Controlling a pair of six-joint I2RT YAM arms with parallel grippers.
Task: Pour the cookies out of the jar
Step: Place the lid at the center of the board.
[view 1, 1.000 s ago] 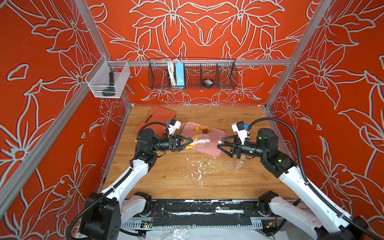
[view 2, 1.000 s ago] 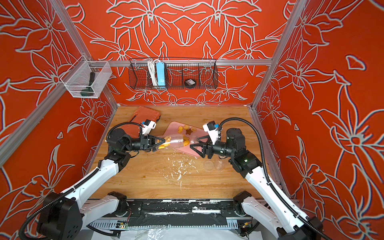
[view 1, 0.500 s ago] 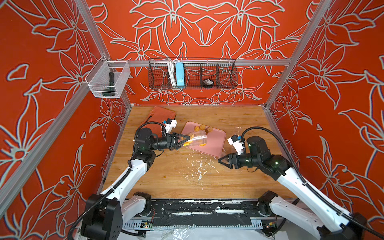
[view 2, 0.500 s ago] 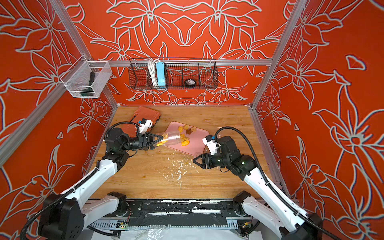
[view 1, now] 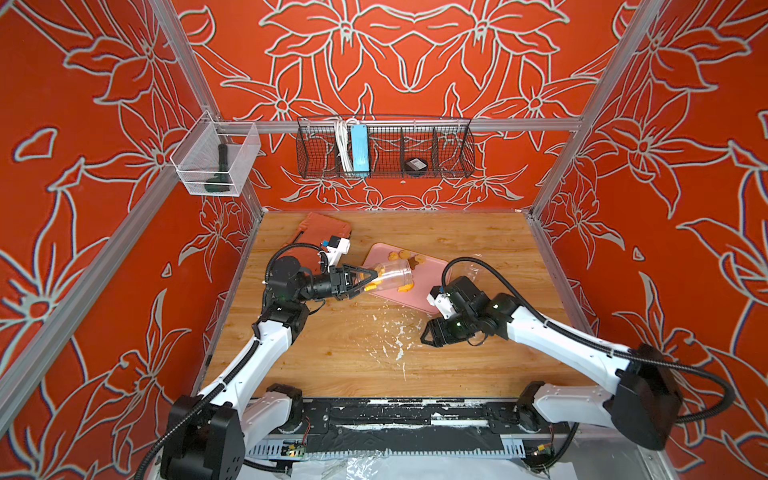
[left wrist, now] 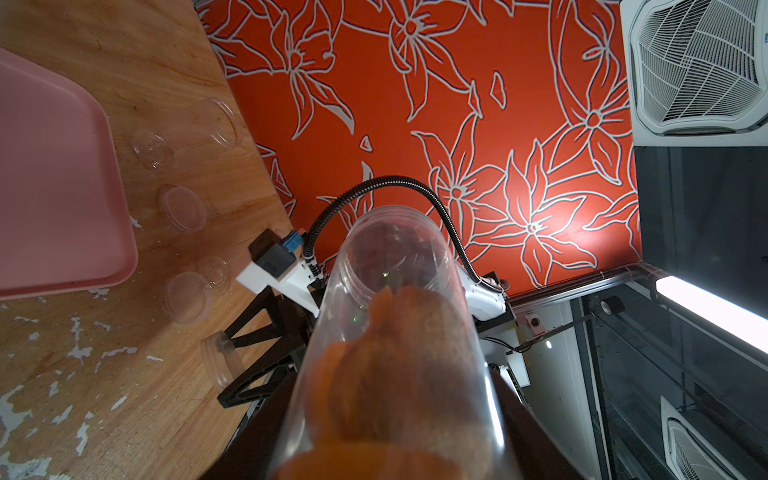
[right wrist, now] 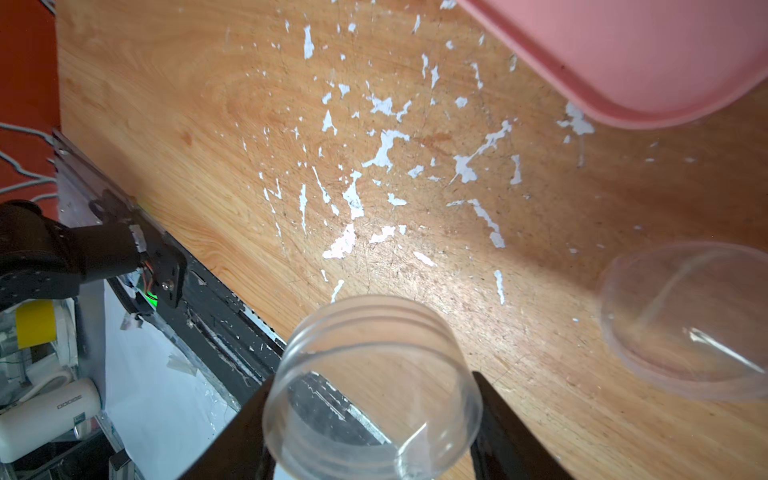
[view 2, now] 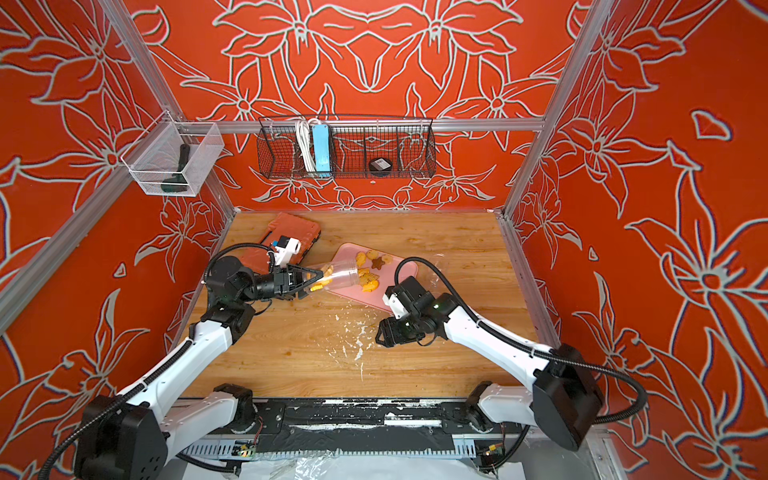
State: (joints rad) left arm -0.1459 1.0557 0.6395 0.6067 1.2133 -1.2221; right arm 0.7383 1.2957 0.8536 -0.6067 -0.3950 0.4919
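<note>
Table: a wooden table [view 1: 457, 365] inside orange flowered walls. Hours are read from its middle, twelve at the back wall.
Around: a red case [view 1: 322, 230] lies flat at eleven o'clock, near the back-left corner. A wire basket [view 1: 384, 147] and a clear bin [view 1: 216, 160] hang on the walls above, well apart from the arms.
Worn patch: white flecks [view 1: 395, 338] scatter from the middle toward six o'clock.
Tray: a pink tray [view 1: 430, 289] sits just past the middle, toward twelve to one o'clock.
Spare lids: several clear spare lids [left wrist: 183, 208] lie loose on the wood at two to four o'clock, beside the tray. One domed one [right wrist: 690, 324] is just beside the right gripper.
In the way: the right arm's black cable [view 1: 469, 266] arches over the tray's right end in both top views.
Jar: a clear jar [view 1: 392, 277] is held on its side, mouth toward three o'clock and out over the tray's left end. It is held well above the tray.
Cookies: some cookies [view 2: 370, 266], among them a brown star, lie on the tray. Others sit inside the jar, bunched toward its base.
Left gripper: the left gripper [view 1: 361, 280], at ten o'clock, has its jaws clamped on the jar's base end.
Right gripper: the right gripper [view 1: 432, 332], at four o'clock and low over the wood, has its black fingers [right wrist: 507, 432] closed on a clear screw lid [right wrist: 370, 374].
</note>
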